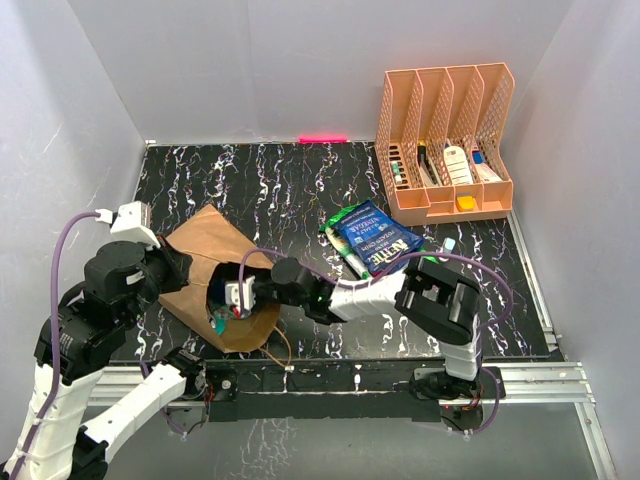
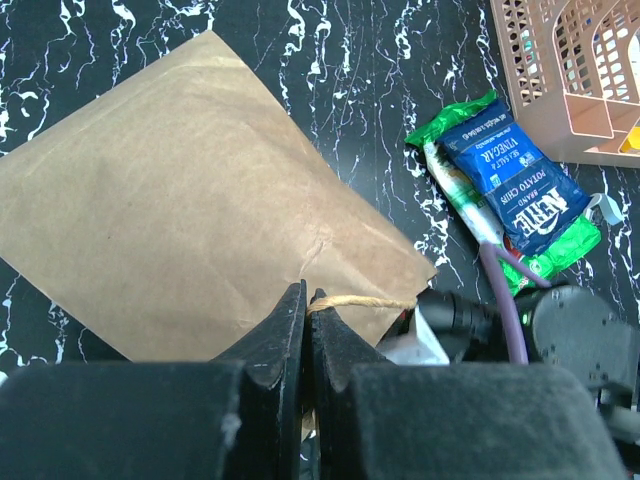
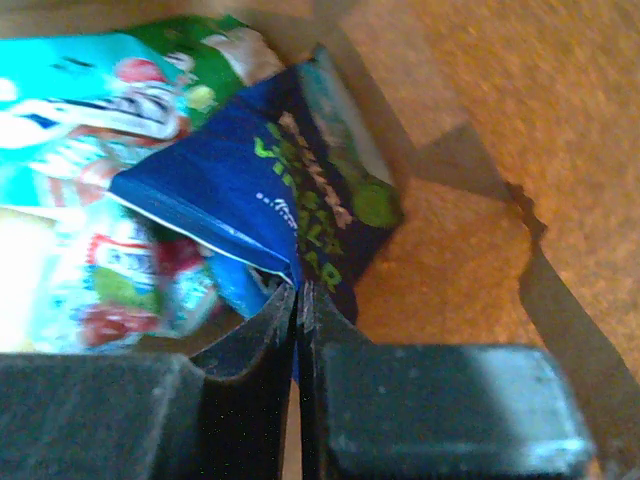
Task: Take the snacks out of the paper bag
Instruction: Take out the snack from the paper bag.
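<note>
The brown paper bag (image 1: 205,250) is tilted on the left of the table, its mouth towards the near edge. My left gripper (image 1: 188,272) is shut on its twisted paper handle (image 2: 360,299), with the bag (image 2: 180,200) spread out beyond the fingertips. My right gripper (image 1: 228,298) reaches into the bag's mouth. In the right wrist view it (image 3: 298,292) is shut on the corner of a dark blue packet (image 3: 240,180) inside the bag. Teal and green packets (image 3: 90,110) lie beside that one. A large green packet (image 1: 345,235) and a dark blue packet (image 1: 378,238) lie on the table.
An orange slotted file rack (image 1: 445,140) with small bottles and tubes stands at the back right. White walls close in the table on three sides. The right arm stretches across the near middle of the table. The rack's corner shows in the left wrist view (image 2: 570,70).
</note>
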